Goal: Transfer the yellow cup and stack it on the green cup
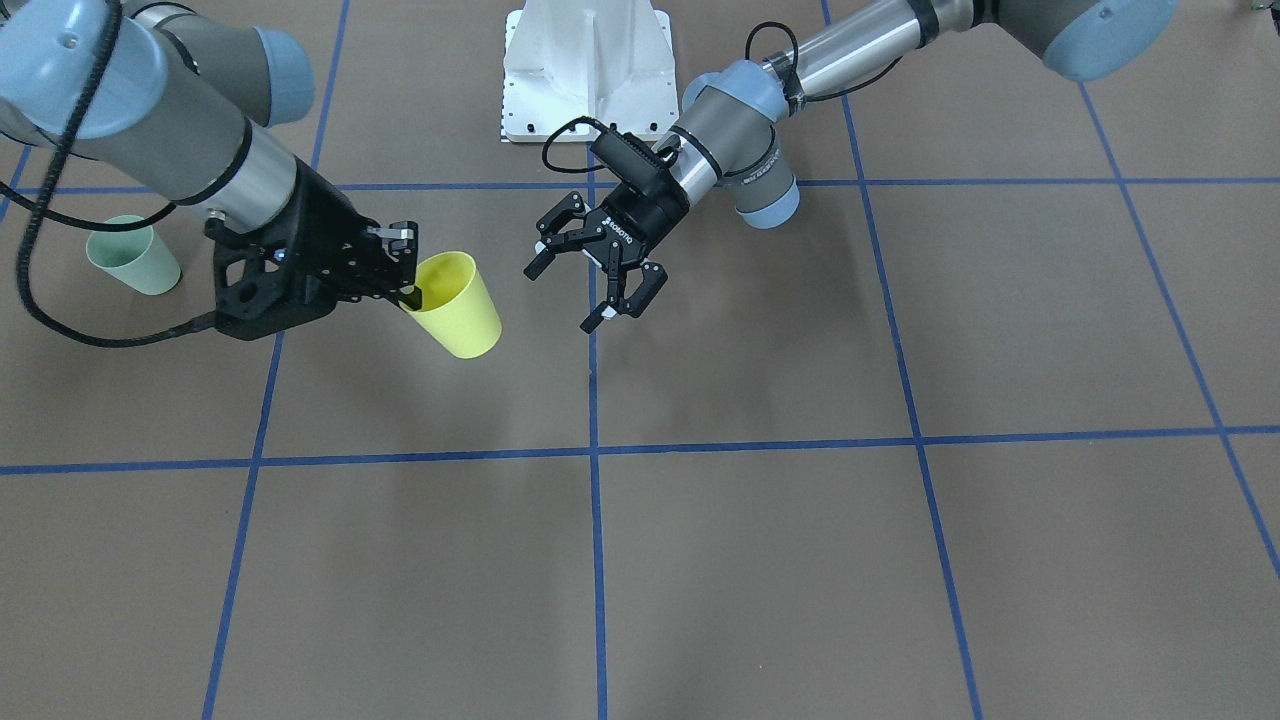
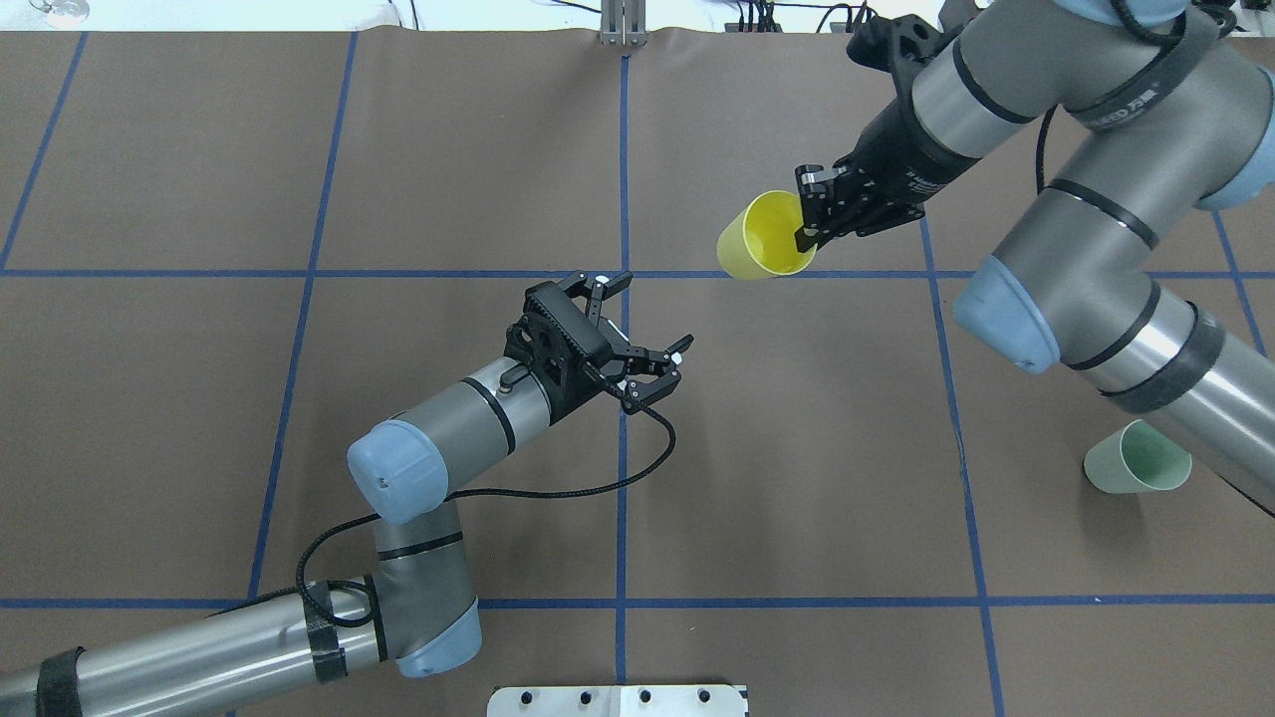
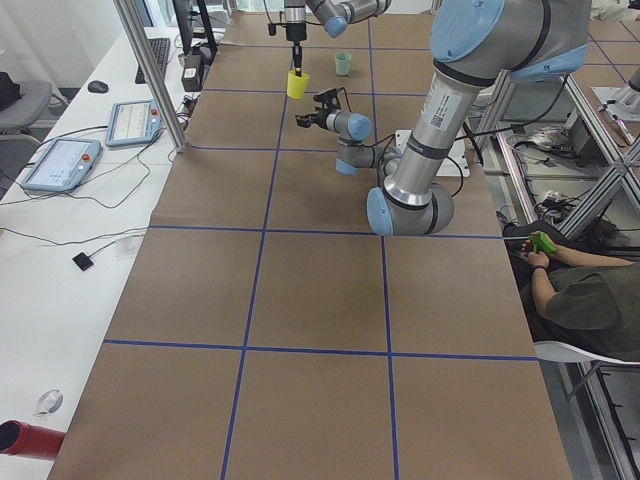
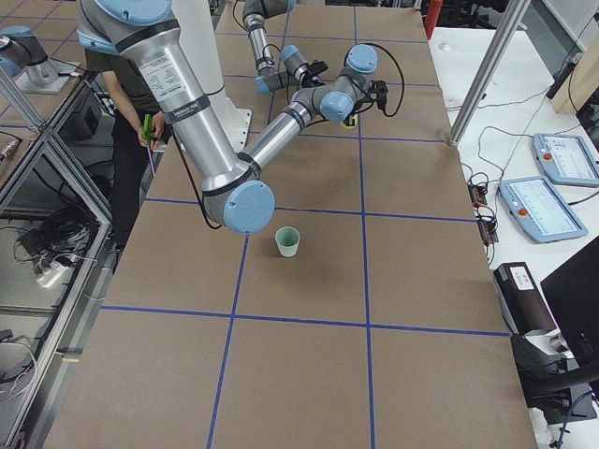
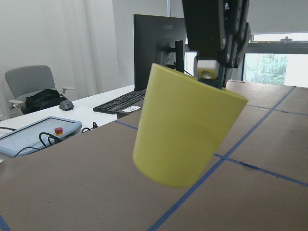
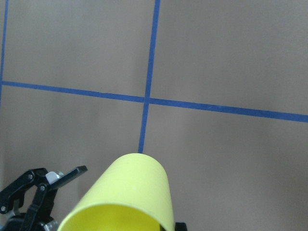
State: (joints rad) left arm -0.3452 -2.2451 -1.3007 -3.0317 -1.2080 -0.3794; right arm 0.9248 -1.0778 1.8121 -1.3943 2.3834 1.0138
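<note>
We saw the right hand (image 2: pixel 812 234) clamped on the rim of the yellow cup (image 2: pixel 762 236), one finger inside the mouth and the other outside the wall. The cup hung clear of the counter (image 2: pixel 299 448), tilted, with its base lower than its rim, as the left wrist view showed (image 5: pixel 185 127). From the front-facing camera the cup (image 1: pixel 455 305) hung above the brown paper-covered surface, just beside a blue tape line (image 1: pixel 592 400). The left hand (image 1: pixel 590 275) was apart, its fingers spread wide and holding nothing, pointed toward the yellow cup with a gap between them. The green cup (image 2: pixel 1139 471) stood upright on the counter on the robot's right side, well apart from the yellow one and partly tucked beside the right arm (image 2: pixel 1096 289).
</note>
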